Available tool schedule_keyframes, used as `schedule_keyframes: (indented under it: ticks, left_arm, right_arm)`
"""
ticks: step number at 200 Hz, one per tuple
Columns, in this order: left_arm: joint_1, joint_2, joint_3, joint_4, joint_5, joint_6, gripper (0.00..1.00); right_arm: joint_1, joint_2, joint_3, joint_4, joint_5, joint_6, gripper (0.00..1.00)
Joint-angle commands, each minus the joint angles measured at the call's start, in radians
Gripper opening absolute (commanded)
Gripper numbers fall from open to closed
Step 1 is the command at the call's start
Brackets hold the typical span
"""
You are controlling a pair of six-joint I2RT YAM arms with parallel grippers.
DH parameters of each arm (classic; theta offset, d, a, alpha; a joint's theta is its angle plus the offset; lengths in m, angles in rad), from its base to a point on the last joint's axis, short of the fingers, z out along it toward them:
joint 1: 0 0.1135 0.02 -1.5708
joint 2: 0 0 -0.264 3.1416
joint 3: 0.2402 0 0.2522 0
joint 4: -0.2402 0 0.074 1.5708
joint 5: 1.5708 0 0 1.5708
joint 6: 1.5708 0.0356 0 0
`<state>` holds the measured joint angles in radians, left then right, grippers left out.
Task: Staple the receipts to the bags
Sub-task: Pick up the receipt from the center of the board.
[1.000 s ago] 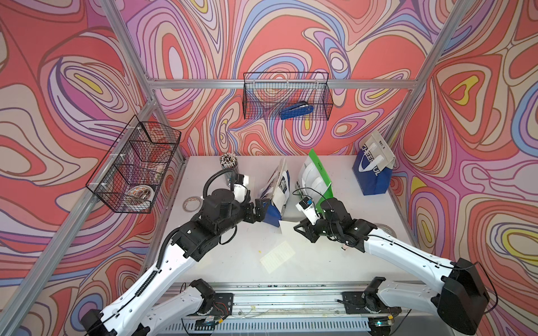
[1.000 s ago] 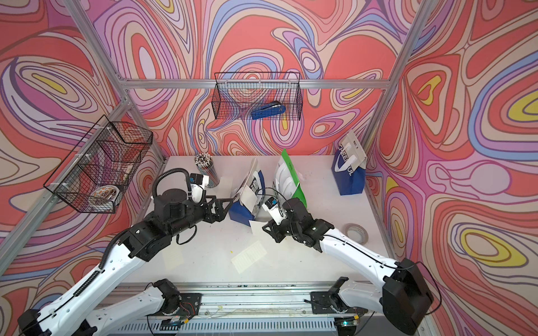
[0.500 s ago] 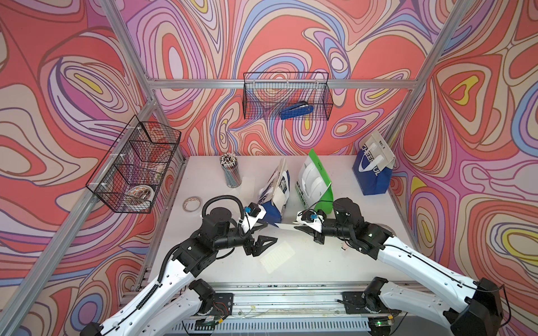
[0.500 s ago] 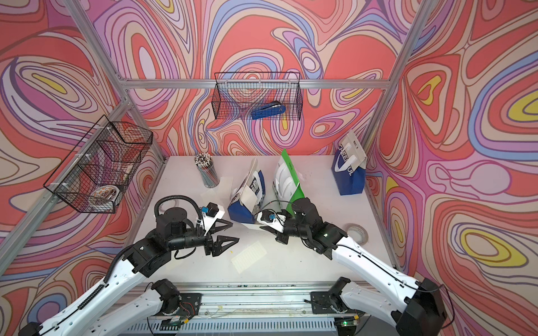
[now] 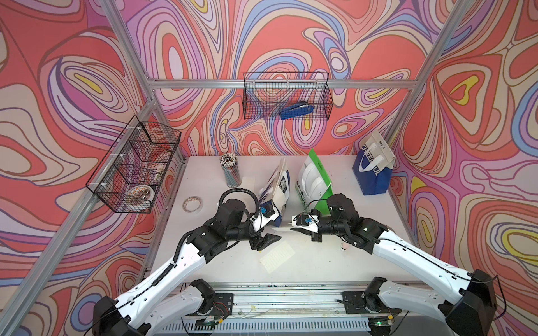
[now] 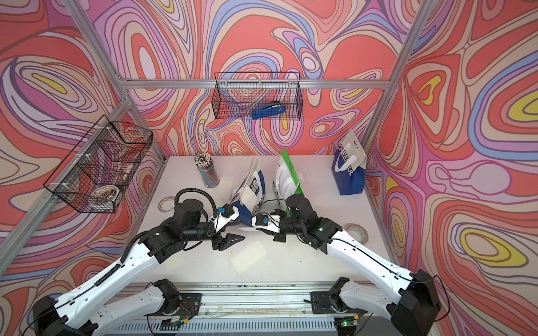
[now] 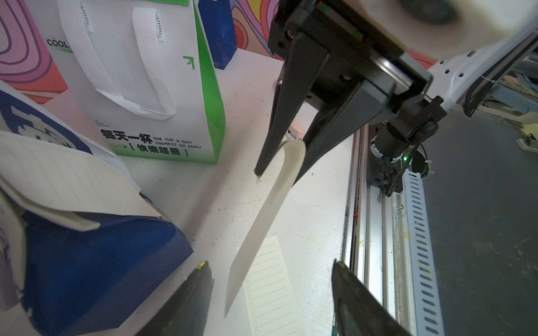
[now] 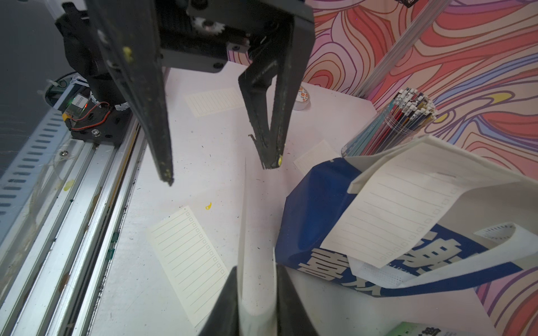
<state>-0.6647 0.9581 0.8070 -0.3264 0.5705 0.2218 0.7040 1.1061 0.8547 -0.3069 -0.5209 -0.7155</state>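
Our right gripper (image 7: 276,174) pinches receipt (image 7: 262,221): thin, floppy, light. Our left gripper (image 8: 221,173) spread, empty. We grab near edge, gently.

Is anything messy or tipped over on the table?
Yes. The blue bag looks slumped sideways instead of standing like the green bag. Loose receipts lie scattered on the table, and the right pincer pinches a curled receipt.

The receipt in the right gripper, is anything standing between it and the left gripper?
Nothing visible does. The right gripper pinches the receipt, whose free end appears to reach between the fingers of the open left gripper, above another receipt lying flat on the table.
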Motion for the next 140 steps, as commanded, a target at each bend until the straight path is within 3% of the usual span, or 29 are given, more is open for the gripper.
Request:
schedule_keyframes:
  ticks: [1, 14, 43, 68, 84, 104, 112, 140]
  left_arm:
    - [-0.013, 0.011, -0.018, 0.048, -0.015, 0.059, 0.59]
    - [-0.015, 0.026, -0.017, 0.049, -0.004, 0.066, 0.51]
    - [-0.018, 0.043, -0.003, 0.03, 0.022, 0.097, 0.19]
    - [-0.019, 0.063, 0.009, -0.013, 0.011, 0.14, 0.16]
    - [-0.02, 0.074, 0.015, -0.025, 0.006, 0.159, 0.0]
    - [-0.021, 0.079, 0.022, -0.024, -0.003, 0.166, 0.0]
    - [-0.021, 0.08, 0.023, -0.018, 0.001, 0.167, 0.0]
    - [-0.021, 0.055, 0.002, 0.083, 0.023, 0.11, 0.0]
  right_arm:
    - [0.008, 0.008, 0.024, -0.016, -0.031, -0.007, 0.23]
    - [0.009, 0.012, 0.031, -0.016, -0.037, -0.002, 0.23]
    - [0.011, 0.035, 0.05, -0.034, -0.046, 0.0, 0.23]
    - [0.011, 0.031, 0.049, -0.015, -0.056, 0.023, 0.23]
    - [0.011, 0.031, 0.053, -0.022, -0.055, 0.026, 0.23]
    - [0.011, 0.024, 0.052, -0.023, -0.06, 0.033, 0.23]
    - [0.011, 0.015, 0.046, -0.018, -0.059, 0.036, 0.27]
    - [0.01, -0.078, -0.05, 0.163, 0.05, 0.159, 0.66]
